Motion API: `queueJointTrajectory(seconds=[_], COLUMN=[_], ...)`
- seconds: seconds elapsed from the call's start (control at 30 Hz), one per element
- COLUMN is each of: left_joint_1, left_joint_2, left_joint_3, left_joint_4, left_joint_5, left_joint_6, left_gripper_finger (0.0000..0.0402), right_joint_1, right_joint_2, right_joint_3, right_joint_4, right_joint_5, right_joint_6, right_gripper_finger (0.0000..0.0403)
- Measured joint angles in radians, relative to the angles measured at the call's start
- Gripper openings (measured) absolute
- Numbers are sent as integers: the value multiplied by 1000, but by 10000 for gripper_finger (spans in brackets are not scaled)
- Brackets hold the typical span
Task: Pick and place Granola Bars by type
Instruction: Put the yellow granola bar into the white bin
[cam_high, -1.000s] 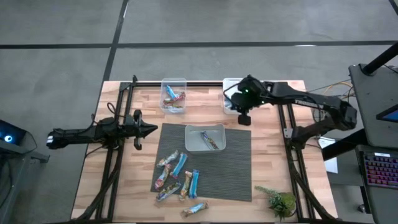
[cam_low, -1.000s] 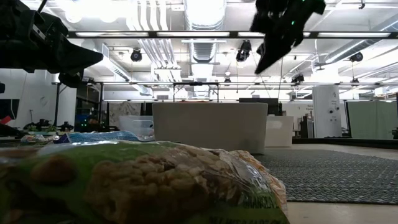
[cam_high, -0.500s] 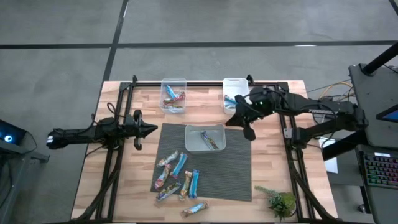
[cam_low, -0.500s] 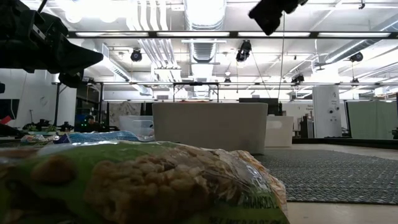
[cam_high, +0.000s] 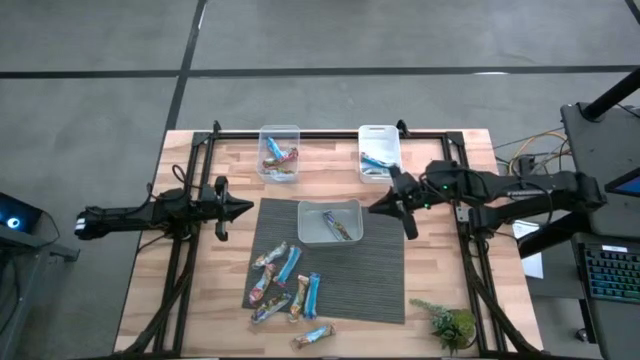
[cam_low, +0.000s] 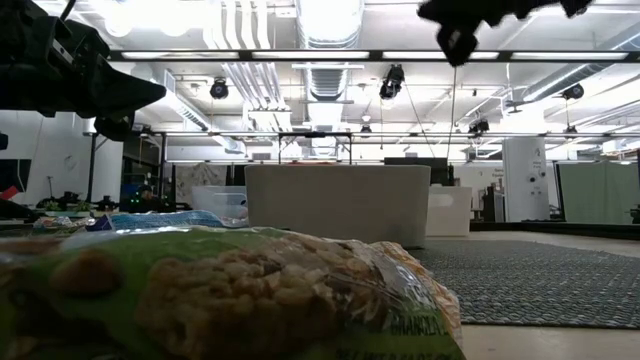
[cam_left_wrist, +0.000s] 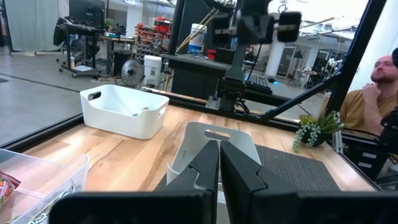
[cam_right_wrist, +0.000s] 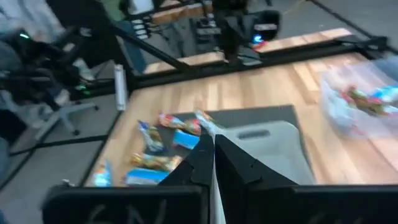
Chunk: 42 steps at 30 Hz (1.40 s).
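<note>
The right gripper (cam_high: 385, 203) hangs above the counter (cam_high: 440, 270) just beside the middle tub (cam_high: 329, 221), at that tub's right edge over the dark mat (cam_high: 370, 275). In its wrist view its fingers (cam_right_wrist: 202, 155) are pressed together with nothing between them. The left gripper (cam_high: 240, 209) waits on the other side of the middle tub, just off the mat's edge, and its fingers (cam_left_wrist: 205, 165) are likewise pressed together and empty.

Most of the bars (cam_high: 285, 285) lie loose on the mat in front of the middle tub, blue and multicoloured wrappers mixed in a scattered cluster, some touching. One bar (cam_high: 315, 336) lies apart from them at the mat's front edge. A single bar sits inside the middle tub. Behind that tub, off the mat, stand two more tubs: the left tub (cam_high: 279, 152) holds multicoloured bars (cam_high: 279, 156), and the right tub (cam_high: 379, 152) holds blue bars (cam_high: 374, 160). A small plant (cam_high: 448, 322) stands at the counter's front corner, well apart from the middle tub on the right arm's side.

In the low view a bar (cam_low: 220, 290) fills the foreground, with the middle tub (cam_low: 338, 204) behind it.
</note>
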Motion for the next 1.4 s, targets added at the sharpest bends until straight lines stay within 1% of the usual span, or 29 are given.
queueJointTrajectory(seconds=[0.17, 0.33, 0.5, 0.6, 0.73, 1.0, 1.4], left_joint_1=[0, 0, 0, 0, 0, 0, 0], left_joint_2=[0, 0, 0, 0, 0, 0, 0], left_joint_3=[0, 0, 0, 0, 0, 0, 0], left_joint_4=[0, 0, 0, 0, 0, 0, 0], left_joint_5=[0, 0, 0, 0, 0, 0, 0], left_joint_6=[0, 0, 0, 0, 0, 0, 0], left_gripper_finger=[0, 0, 0, 0, 0, 0, 0], right_joint_1=[-25, -31, -31, -31, -31, -31, -52], right_joint_2=[-125, -238, -311, -342, -385, -502, -610], right_joint_3=[-118, -208, -321, -393, -475, -563, -669], right_joint_4=[5, 14, 164, 247, 294, 295, 294], right_joint_5=[94, 100, 101, 102, 101, 98, 98], right_joint_6=[-43, -76, -127, -127, -99, -58, -52], right_gripper_finger=[9, 9, 9, 9, 9, 9, 9])
